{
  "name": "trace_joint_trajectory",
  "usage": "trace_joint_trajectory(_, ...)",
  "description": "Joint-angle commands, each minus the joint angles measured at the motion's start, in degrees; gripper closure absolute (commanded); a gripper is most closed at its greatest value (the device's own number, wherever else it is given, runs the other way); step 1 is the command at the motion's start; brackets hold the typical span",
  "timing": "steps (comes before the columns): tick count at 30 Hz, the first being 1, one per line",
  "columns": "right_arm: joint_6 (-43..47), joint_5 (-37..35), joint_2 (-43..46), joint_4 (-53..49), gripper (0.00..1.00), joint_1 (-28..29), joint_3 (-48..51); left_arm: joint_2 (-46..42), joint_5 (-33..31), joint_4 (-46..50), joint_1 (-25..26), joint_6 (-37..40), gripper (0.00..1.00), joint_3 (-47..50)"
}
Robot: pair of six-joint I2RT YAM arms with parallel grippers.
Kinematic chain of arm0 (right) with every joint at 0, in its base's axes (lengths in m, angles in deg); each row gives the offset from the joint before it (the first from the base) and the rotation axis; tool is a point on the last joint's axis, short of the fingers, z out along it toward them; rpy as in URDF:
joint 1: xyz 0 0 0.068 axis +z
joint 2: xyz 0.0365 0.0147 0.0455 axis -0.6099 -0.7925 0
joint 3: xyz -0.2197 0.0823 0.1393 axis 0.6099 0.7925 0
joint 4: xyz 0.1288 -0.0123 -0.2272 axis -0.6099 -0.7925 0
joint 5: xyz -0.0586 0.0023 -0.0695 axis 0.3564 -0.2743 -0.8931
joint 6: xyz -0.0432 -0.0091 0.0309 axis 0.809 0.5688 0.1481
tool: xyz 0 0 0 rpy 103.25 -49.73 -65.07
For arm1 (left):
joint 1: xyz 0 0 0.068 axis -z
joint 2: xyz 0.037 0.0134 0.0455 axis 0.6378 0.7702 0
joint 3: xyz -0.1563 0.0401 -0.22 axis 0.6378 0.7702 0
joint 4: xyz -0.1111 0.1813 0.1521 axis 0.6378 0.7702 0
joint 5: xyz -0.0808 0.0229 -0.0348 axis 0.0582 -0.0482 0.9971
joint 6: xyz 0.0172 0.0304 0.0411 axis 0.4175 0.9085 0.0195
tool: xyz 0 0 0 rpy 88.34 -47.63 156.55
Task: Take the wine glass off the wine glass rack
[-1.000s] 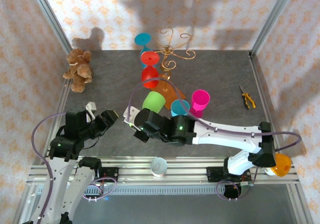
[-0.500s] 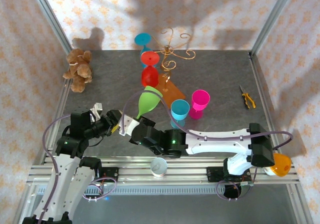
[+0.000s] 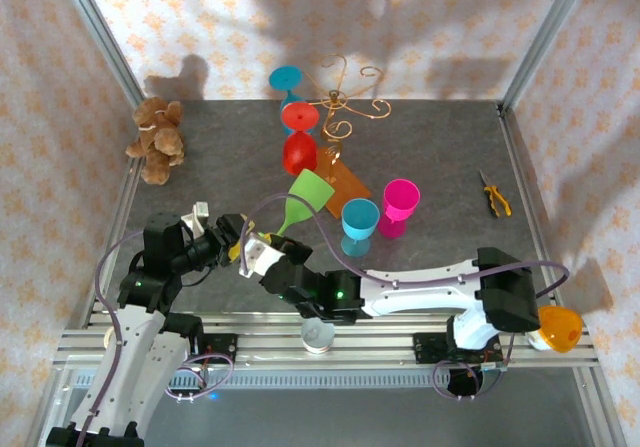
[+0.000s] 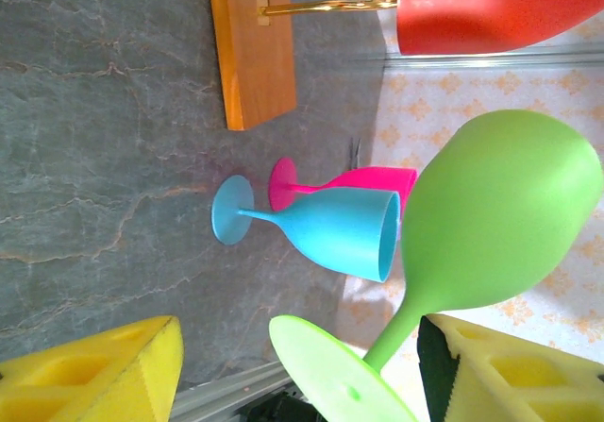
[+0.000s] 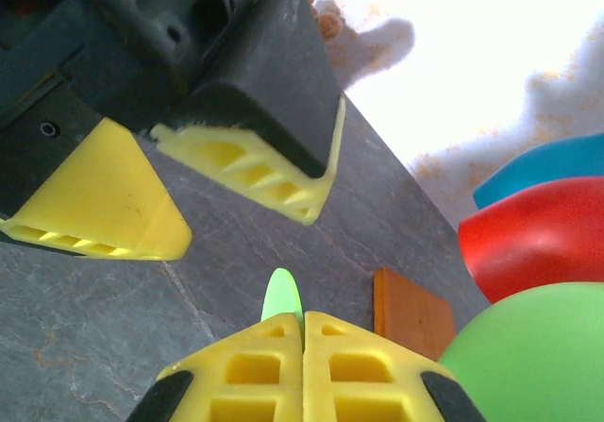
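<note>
Since a second ago, the left gripper came closer and the right gripper (image 3: pixel 268 242) turned the matte green wine glass (image 3: pixel 308 195) nearly in place. Its yellow ribbed pads pinch the thin stem. The left jaws stand wide apart beside the round foot. Whether they touch it is unclear.

light: bright, even, from above | shadows: soft grey patches on back wall (image 3: pixel 300 17); teddy bear (image 3: pixel 155 139) casts one onto it | right wrist: far background washed out white, foreground soft | left wrist: worktop (image 4: pixel 94 158) sharp, green wine glass (image 4: pixel 500 205) evenly lit, matte
</note>
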Motion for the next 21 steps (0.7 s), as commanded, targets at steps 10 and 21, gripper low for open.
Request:
trace_joint_trajectory(10, 2.9, -5.7, -3.4, 10.0, 1.00, 0.9, 1.0, -0.3, 3.2, -9.7, -0.4, -5.4, 0.35, 5.0)
trace_joint_trajectory(21, 7.0, -6.0, -7.3, 14.1, 1.00, 0.9, -0.3, -1.5, 3.3, -12.0, -0.3, -7.5, 0.36, 6.7)
